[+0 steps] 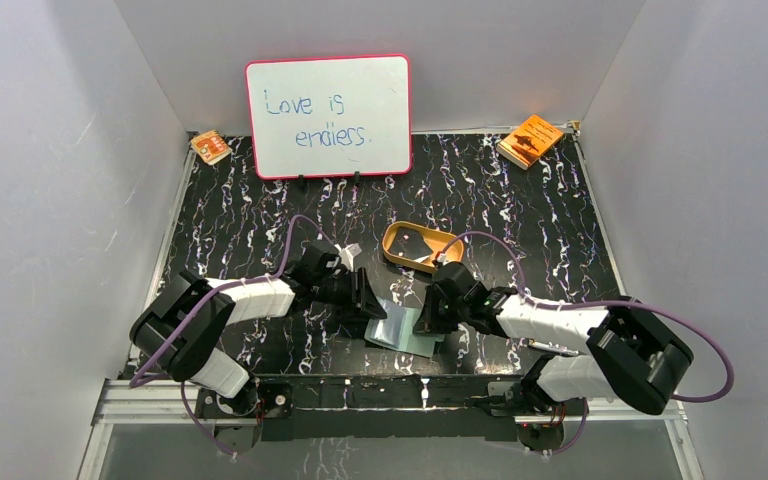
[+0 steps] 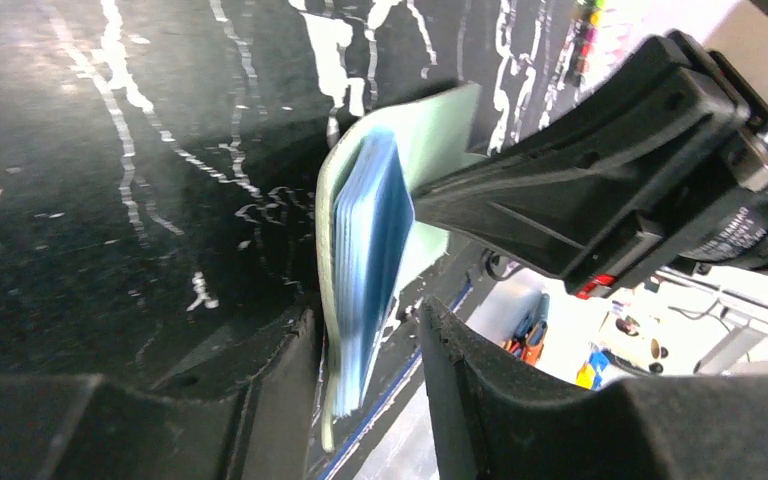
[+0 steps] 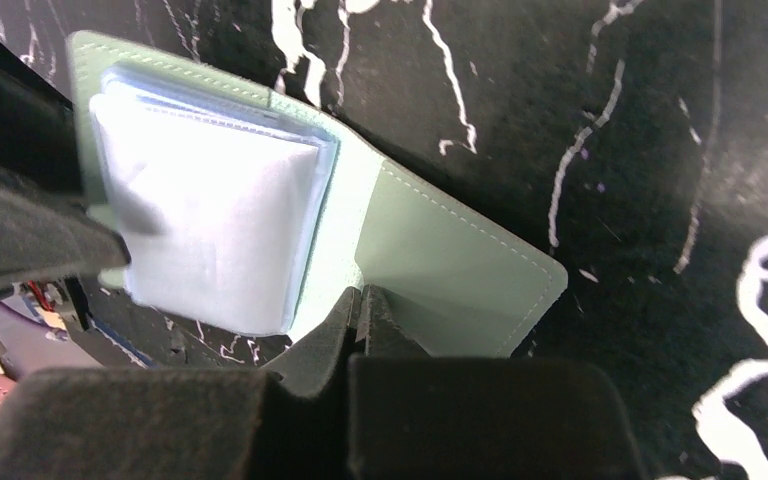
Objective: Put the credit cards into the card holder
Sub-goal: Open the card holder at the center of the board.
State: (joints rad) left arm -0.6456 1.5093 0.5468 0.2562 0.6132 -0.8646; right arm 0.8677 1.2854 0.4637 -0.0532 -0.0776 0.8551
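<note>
- One card holder [image 1: 407,335] lies open on the black, white-veined table [image 1: 530,225], near the front edge, between the two arms.
- Its sage-green cover is spread flat, and a stack of pale blue clear pockets [image 3: 210,225] stands up from the half nearer the left arm.
- Right gripper [image 3: 360,305]: fingers pressed together, pinching the near edge of the bare green cover half, just beside the fold.
- Left gripper [image 2: 370,400]: jaws partly spread, one finger on each side of the pocket stack. The stack's lower end hangs in the gap between them, close to the one finger and clear of the other.
- Seen from the left wrist, the right gripper's finger lies across the green cover just past the pockets; white print on that gripper's body is too small to read.
- Behind the grippers sits a tan-gold oval tray [image 1: 397,243], well apart from the card holder.
- At the back a whiteboard [image 1: 328,115] with a pink-red frame stands upright and reads "Love is endless." in blue marker.
- Two orange booklets lie in the rear corners, one left [image 1: 210,147] and one right [image 1: 530,140]; their print is unreadable.
</note>
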